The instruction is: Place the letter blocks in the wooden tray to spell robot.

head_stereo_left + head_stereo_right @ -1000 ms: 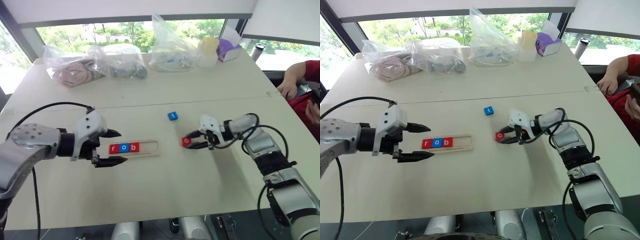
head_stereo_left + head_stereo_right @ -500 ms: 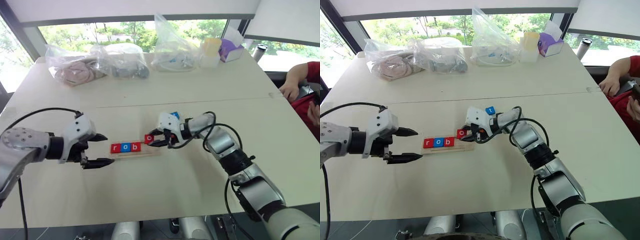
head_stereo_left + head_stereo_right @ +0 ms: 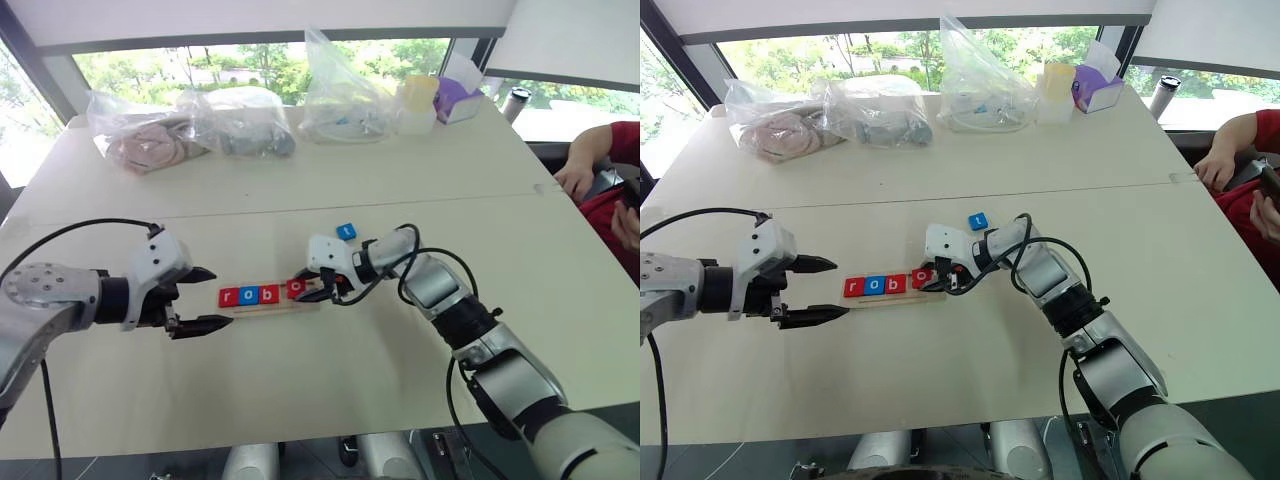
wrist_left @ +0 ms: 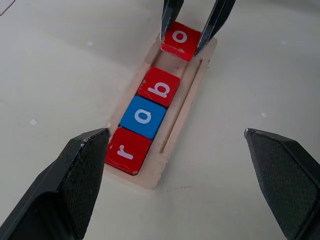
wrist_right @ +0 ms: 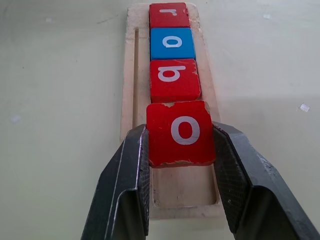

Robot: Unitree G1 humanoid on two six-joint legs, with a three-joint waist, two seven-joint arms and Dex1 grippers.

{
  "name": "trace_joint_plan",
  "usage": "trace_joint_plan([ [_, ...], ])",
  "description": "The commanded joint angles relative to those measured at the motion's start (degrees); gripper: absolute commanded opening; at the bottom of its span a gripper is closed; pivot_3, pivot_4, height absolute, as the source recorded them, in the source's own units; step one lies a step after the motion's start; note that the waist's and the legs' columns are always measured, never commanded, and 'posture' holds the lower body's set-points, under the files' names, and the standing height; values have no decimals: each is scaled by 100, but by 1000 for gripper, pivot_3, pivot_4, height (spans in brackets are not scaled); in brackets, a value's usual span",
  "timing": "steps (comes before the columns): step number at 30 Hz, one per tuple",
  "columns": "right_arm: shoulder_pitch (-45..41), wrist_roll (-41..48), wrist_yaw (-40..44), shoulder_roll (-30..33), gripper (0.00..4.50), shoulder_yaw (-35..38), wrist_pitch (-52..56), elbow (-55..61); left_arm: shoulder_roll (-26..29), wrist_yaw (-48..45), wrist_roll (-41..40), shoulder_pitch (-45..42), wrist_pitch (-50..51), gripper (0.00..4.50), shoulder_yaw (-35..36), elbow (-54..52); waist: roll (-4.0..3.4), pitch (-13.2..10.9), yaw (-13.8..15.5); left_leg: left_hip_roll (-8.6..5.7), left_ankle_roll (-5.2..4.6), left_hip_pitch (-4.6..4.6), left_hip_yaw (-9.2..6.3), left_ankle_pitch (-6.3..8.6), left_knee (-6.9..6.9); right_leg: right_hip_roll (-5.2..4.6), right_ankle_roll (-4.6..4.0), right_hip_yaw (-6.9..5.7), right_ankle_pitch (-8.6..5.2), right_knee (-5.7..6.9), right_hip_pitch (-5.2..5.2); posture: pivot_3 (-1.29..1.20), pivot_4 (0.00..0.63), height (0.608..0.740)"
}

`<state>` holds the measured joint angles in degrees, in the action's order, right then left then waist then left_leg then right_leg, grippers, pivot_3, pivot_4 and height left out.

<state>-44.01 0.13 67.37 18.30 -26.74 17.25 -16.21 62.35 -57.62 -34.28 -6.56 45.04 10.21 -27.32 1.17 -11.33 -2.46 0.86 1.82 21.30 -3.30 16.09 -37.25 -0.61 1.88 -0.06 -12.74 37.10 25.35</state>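
The wooden tray (image 3: 311, 303) lies in the middle of the table. It holds three letter blocks in a row: red r (image 3: 230, 297), blue o (image 3: 250, 295) and red b (image 3: 269, 294). My right gripper (image 3: 305, 290) is shut on a red o block (image 5: 181, 132), holding it just over the tray's free slot (image 5: 184, 192) beside the b. A blue t block (image 3: 345, 231) lies on the table behind the tray. Open and holding nothing, my left gripper (image 3: 218, 297) hovers at the tray's r end.
Several clear plastic bags (image 3: 240, 120) of items, a purple box (image 3: 456, 100) and a cup (image 3: 417, 97) stand along the table's far side. A person's hand and red sleeve (image 3: 600, 165) rest at the right edge.
My right gripper has carried the red o block leftward from the table's right part to the tray, then lowered it slightly by the b. The left gripper has moved slightly leftward.
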Motion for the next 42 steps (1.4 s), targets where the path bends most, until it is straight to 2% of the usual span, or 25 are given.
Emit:
trace_joint_plan([
  [1, -95, -71, -76, -128, 1190, -44, -50, -22, -42, 79, -71, -128, 41, 4500, 70, -109, 0, 0, 0, 0, 0, 0, 0, 0, 0, 0, 0, 0, 0, 0, 0, 0, 150, 740],
  [11, -100, -229, -197, -317, 1190, -85, -263, -310, -111, 183, -145, -140, 139, 4500, 85, -161, 1, 0, -7, 0, 0, -2, 0, 0, 0, 0, 0, 0, 0, 1, 0, 0, 150, 740],
  [17, -68, -226, -271, -393, 4195, -29, -279, -296, -138, 239, -158, -150, 140, 4500, 65, -166, 1, 0, -3, 0, 0, -2, -1, 0, 0, 0, -1, 0, 0, 2, -1, 0, 150, 740],
  [18, -56, -236, -318, -395, 4437, -12, -274, -271, -140, 243, -158, -146, 139, 4500, 66, -165, 1, 0, -3, 0, 0, -2, -1, 0, 0, 0, -1, 0, 0, 2, -1, 0, 150, 740],
  [24, -96, -14, -665, -383, 4437, 420, 39, 127, -156, 272, -134, -145, 91, 4500, 42, -129, 0, 0, -1, 0, 0, -1, -1, 0, 0, 0, -1, 0, 1, 2, 0, 0, 150, 740],
  [30, 219, 94, -1165, -42, 4437, 987, 585, 880, -162, 274, -131, -95, 61, 4500, 78, -125, 1, 1, 20, -1, 1, 1, -2, 0, 0, -2, 0, 0, 0, 0, -1, 0, 150, 740],
  [35, 340, 13, -2544, -157, 4437, 1801, 1933, 1244, -238, 311, -120, -121, -1, 4500, 53, -96, 1, 1, 8, -1, 1, 0, -1, 0, 0, -2, -1, 0, 1, 1, 0, 0, 150, 740],
  [42, 709, -279, -4544, -1066, 4437, 2258, 3518, 1464, -629, 438, -264, -634, 81, 4500, -102, 39, 2, 2, -10, 0, 1, 1, -6, 0, 2, 1, -3, 4, 1, 2, 1, 0, 150, 740],
])
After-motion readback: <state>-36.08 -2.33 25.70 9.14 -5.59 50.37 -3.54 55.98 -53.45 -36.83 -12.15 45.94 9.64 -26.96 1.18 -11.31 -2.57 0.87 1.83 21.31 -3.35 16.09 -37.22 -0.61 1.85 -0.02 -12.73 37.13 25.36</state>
